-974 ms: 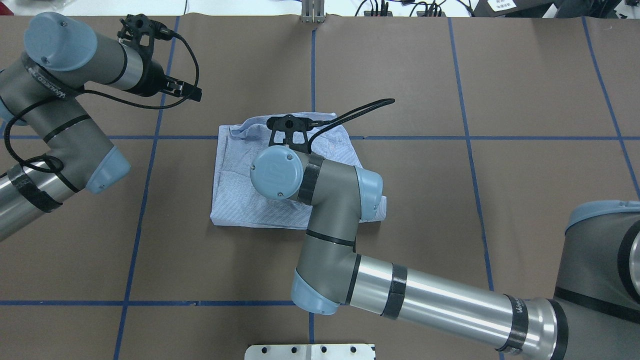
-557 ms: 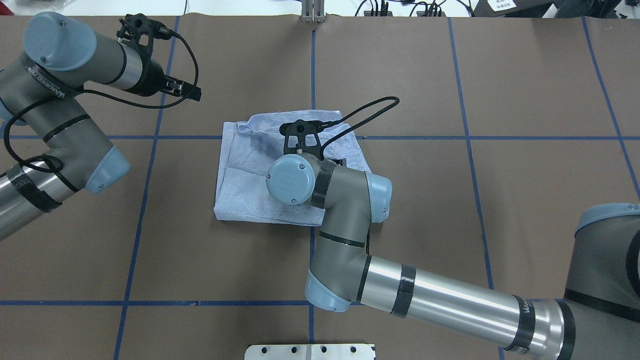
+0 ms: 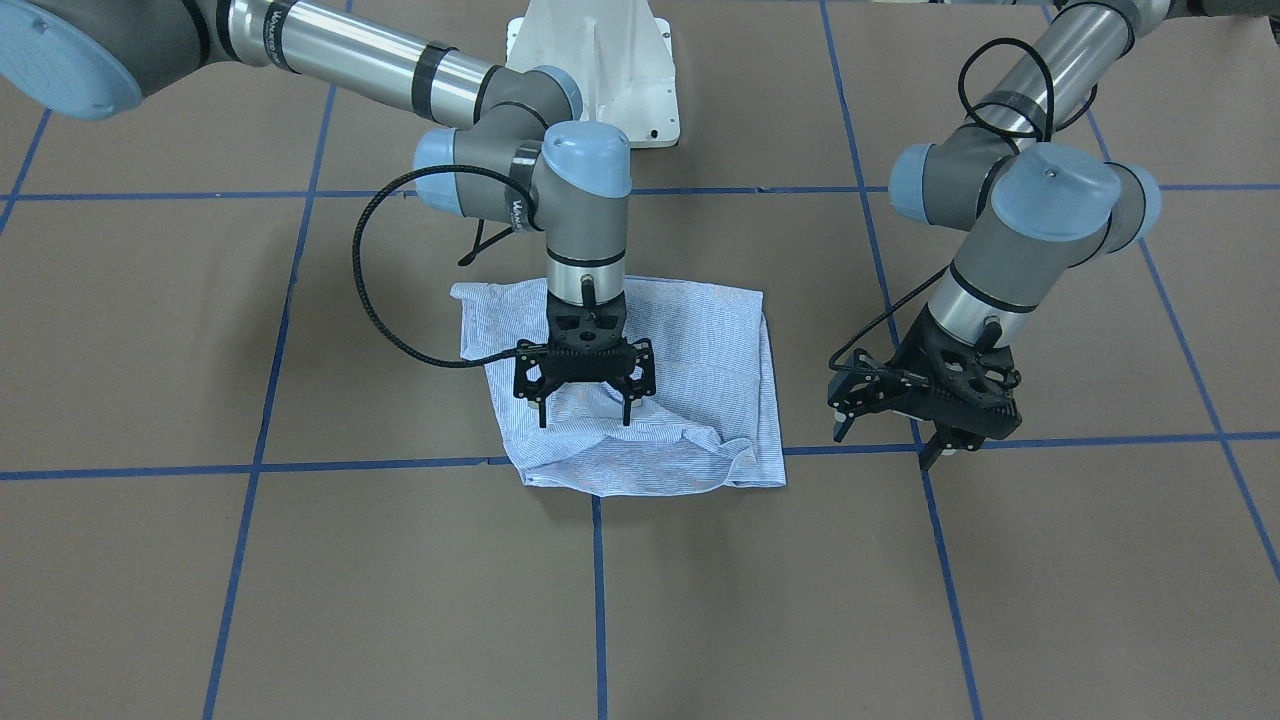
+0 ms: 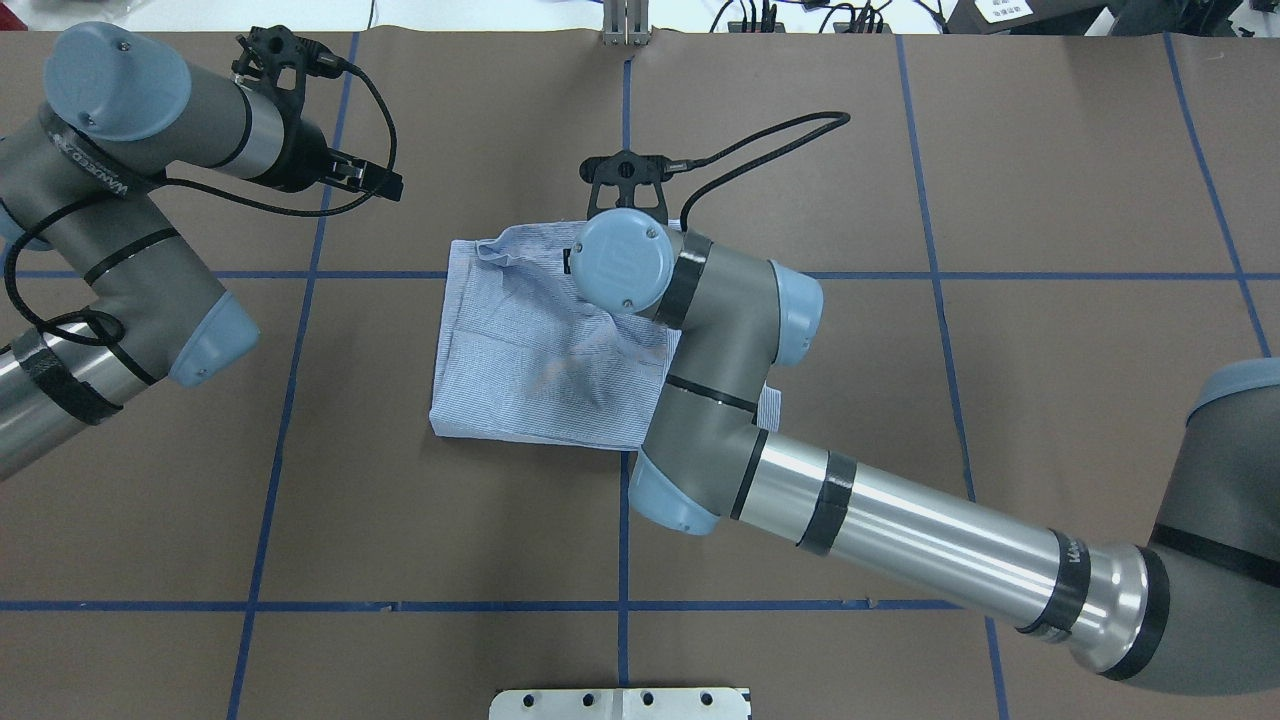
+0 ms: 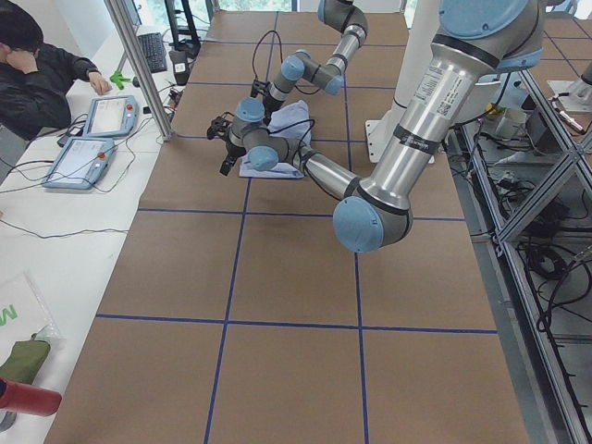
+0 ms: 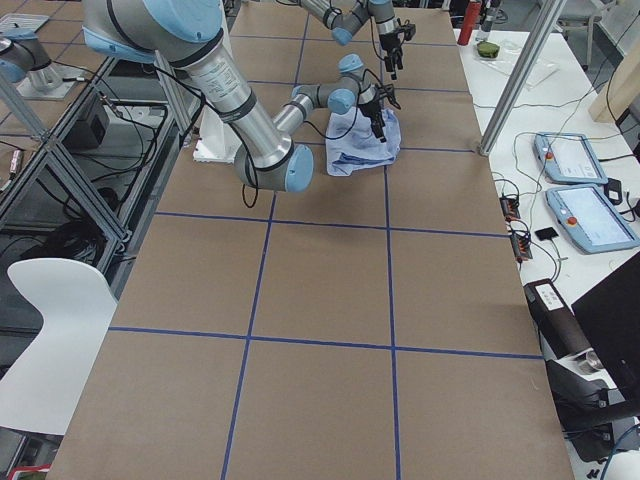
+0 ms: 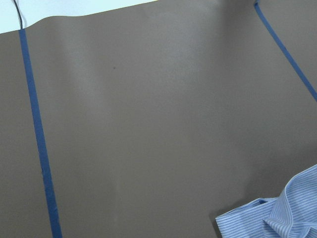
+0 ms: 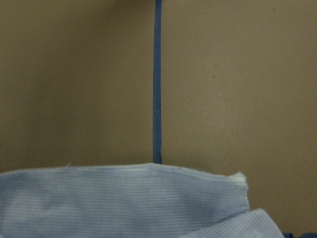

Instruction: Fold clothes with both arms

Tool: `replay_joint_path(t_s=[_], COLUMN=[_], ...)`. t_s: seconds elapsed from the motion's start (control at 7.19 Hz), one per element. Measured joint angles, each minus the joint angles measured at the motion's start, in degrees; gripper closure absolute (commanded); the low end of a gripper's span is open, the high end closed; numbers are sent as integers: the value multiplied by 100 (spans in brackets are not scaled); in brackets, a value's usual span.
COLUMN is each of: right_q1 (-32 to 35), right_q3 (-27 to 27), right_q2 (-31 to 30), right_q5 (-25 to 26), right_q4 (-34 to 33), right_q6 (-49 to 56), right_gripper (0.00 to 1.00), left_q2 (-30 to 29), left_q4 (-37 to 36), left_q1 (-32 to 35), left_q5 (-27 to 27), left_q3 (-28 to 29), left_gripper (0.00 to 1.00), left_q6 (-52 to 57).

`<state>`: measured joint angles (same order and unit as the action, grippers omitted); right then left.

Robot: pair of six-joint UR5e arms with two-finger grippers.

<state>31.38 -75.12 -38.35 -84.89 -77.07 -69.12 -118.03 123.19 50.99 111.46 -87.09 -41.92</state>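
Note:
The clothes, one light blue striped shirt [image 4: 520,350], lie folded into a rough square at the table's middle [image 3: 700,390]. Its far edge is rumpled. My right gripper [image 3: 585,405] points down at a slant over the shirt's far part, open, fingertips close above the cloth with nothing between them. In the overhead view it is hidden under its own wrist [image 4: 620,262]. The right wrist view looks past the shirt's edge [image 8: 124,203] onto bare table. My left gripper [image 3: 885,445] hangs open and empty to the shirt's left, apart from it [image 4: 385,183]. A shirt corner [image 7: 277,218] shows in the left wrist view.
Brown paper with blue tape lines [image 4: 625,150] covers the table. The white pedestal base [image 3: 600,70] stands in front of the shirt. A metal plate [image 4: 620,703] sits at the near edge. A person [image 5: 37,74] sits at a side table with pendants [image 6: 570,160].
My right wrist has moved away from the robot, from over the shirt's middle to its far edge, and the cloth has shifted slightly there. The left arm has stayed put.

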Motion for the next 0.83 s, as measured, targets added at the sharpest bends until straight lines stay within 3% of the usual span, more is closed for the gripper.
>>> replay_joint_path(t_s=[0.28,0.42,0.83], right_q1=[893,1307,2553], right_q3=[-255,-661,-2591], right_q2=[-162,-520,-2627], right_q5=[-1384,-1905,-3025], right_q4=[-60,-181,-780], right_q6=[118,434,2674], right_gripper=[0,0,0], left_q2=[229,522,1513], left_q4=[-93,-273,-1349], left_q1=[86,291,1355], left_q5=[96,287,579], left_q3=[-354,-726,-1858], left_gripper=[0,0,0], left_q6=[60,271,2342])
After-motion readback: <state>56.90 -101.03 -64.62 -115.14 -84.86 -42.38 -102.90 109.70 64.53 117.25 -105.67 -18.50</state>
